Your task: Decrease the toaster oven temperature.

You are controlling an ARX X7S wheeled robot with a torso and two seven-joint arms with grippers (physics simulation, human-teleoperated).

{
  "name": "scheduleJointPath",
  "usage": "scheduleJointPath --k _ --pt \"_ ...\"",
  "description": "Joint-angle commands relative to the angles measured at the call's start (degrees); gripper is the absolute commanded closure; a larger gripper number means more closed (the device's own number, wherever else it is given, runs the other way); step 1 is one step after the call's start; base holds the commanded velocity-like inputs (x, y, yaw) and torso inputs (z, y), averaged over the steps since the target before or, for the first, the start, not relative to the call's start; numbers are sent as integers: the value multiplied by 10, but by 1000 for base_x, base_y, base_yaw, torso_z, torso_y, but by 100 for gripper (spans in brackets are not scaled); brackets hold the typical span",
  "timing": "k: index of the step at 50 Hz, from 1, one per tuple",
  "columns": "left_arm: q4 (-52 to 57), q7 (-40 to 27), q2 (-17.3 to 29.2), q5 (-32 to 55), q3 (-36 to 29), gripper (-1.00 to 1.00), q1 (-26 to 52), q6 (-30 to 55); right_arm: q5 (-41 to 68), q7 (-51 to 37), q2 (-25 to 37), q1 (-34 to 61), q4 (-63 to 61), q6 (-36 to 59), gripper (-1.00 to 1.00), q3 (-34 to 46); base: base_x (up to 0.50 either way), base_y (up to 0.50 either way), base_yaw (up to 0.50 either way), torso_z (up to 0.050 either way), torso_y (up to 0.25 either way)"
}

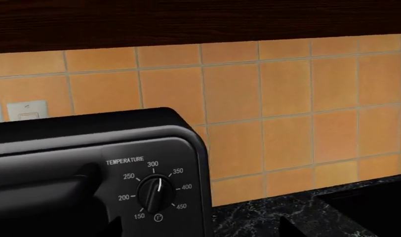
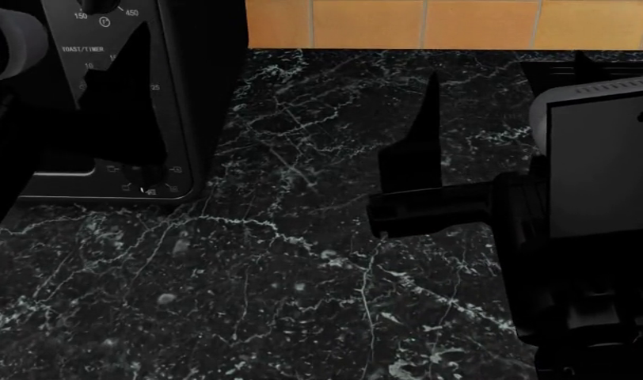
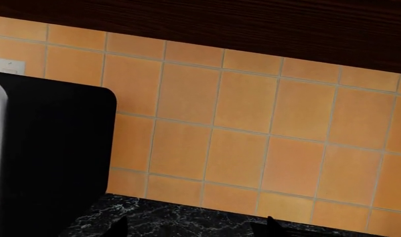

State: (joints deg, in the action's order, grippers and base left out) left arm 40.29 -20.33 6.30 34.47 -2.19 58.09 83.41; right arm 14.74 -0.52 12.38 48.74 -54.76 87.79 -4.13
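The black toaster oven (image 1: pixel 68 148) stands at the left on the counter. Its round temperature knob (image 1: pixel 155 192) has its white pointer just past 300. My left gripper (image 1: pixel 200 229) is open and empty, a short way in front of the oven and below the knob, touching nothing. In the head view the oven (image 2: pixel 195 95) is at top left, with one left finger (image 2: pixel 121 87) dark in front of its lower dials. My right gripper (image 3: pixel 194 231) is open and empty over the counter right of the oven; one of its fingers (image 2: pixel 422 134) shows in the head view.
The black marble counter (image 2: pixel 248 301) runs to an orange tile backsplash (image 3: pixel 240 123) under a dark wood cabinet (image 1: pixel 187 19). A wall outlet (image 1: pixel 26 109) sits behind the oven. My right arm, black with a light grey panel (image 2: pixel 602 158), is at the right in the head view.
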Motion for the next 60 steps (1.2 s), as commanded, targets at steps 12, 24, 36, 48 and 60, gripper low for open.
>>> scheduleJointPath --k 12,24,36,48,60 --pt "-88 2 44 -6 -93 -100 122 25 7 -6 -11 -5 16 -14 -100 -13 0 0 0 0 0" --pt "-162 10 54 -16 -122 -100 134 -9 14 -8 -13 -11 24 -26 -100 -18 0 0 0 0 0" --pt "-209 23 55 -19 -134 -100 118 -45 17 -8 -9 -24 32 -39 -100 -25 0 0 0 0 0" --pt "-237 26 68 -32 -157 -100 125 -69 21 -8 -13 -46 43 -67 -100 -31 0 0 0 0 0" --pt "-271 30 76 -45 -172 -100 126 -102 25 -9 -14 -55 52 -80 -100 -32 0 0 0 0 0"
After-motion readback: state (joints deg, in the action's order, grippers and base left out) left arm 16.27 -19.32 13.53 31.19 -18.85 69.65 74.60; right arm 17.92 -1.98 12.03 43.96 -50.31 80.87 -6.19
